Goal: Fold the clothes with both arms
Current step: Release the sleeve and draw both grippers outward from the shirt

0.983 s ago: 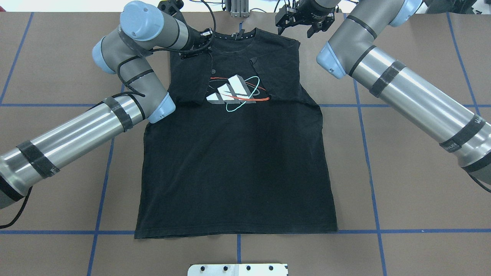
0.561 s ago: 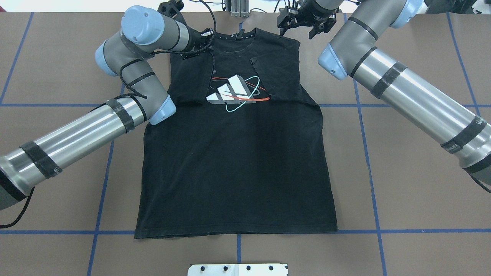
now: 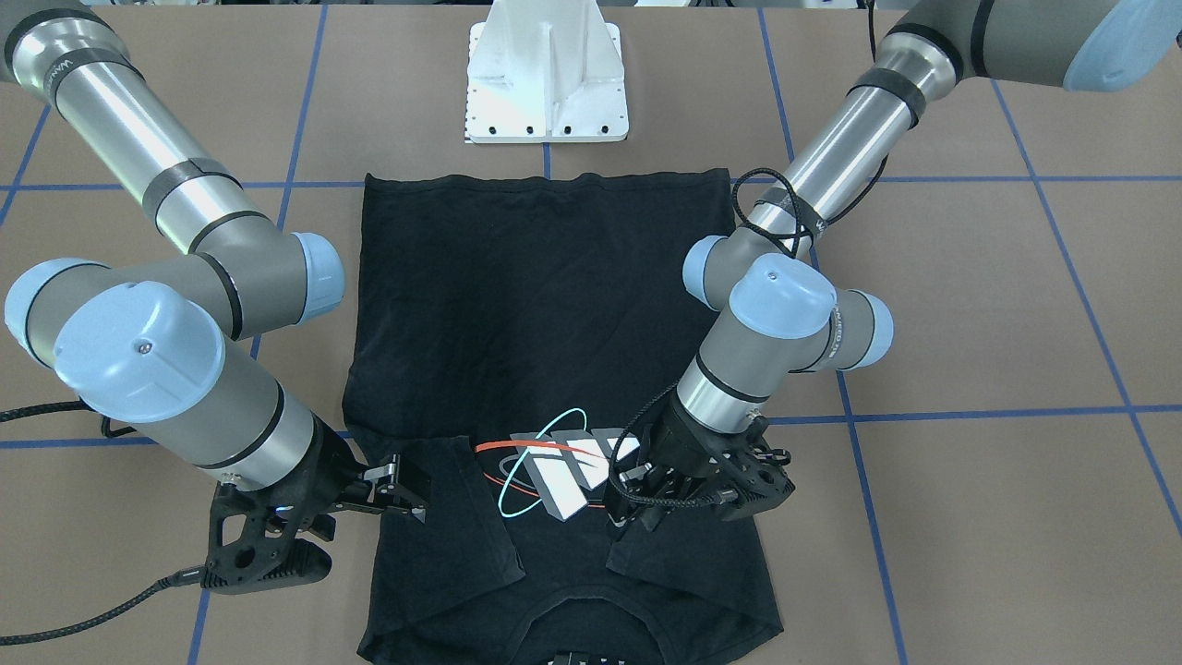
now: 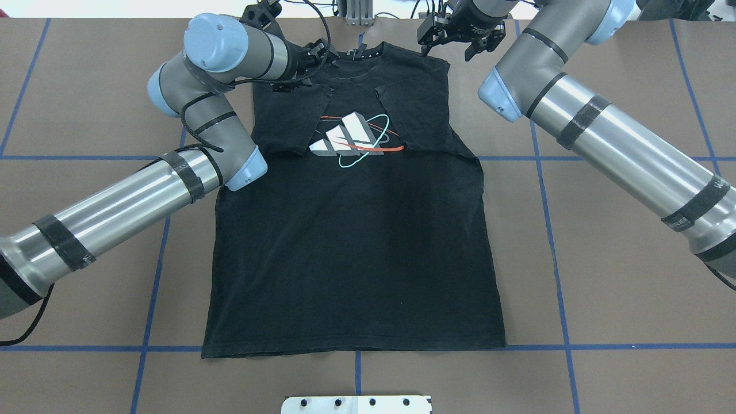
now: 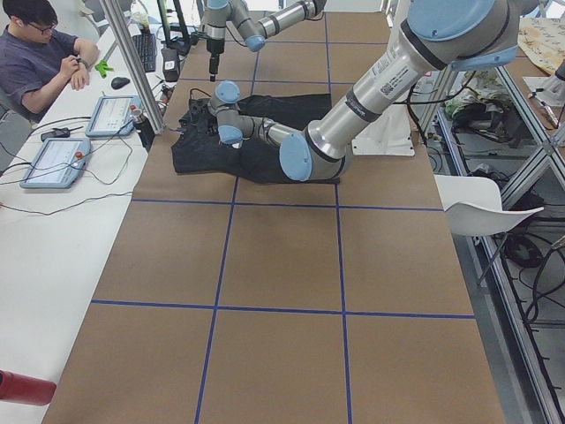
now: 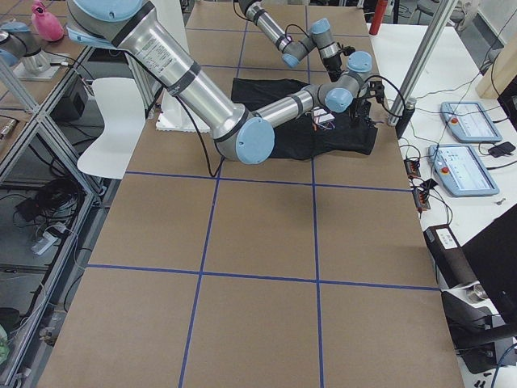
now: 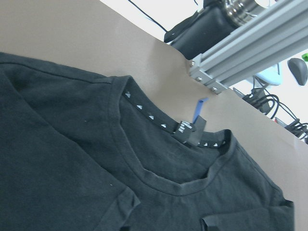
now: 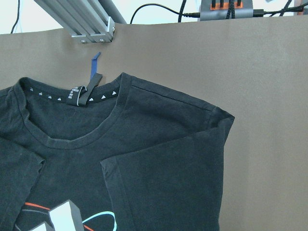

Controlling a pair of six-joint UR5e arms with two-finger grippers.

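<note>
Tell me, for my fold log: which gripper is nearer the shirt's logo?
Left. The left gripper is over the folded sleeve right beside the logo; the right gripper is at the T-shirt's opposite edge, with the other folded sleeve between.

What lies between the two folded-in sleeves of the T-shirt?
The white-grey logo with red and cyan ovals on the T-shirt, in the overhead view.

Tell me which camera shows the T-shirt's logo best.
Overhead exterior: the logo shows nearly whole, upright. Front-facing shows it upside down, partly behind the left hand. Right wrist catches only a corner; left wrist none; side views too small.
</note>
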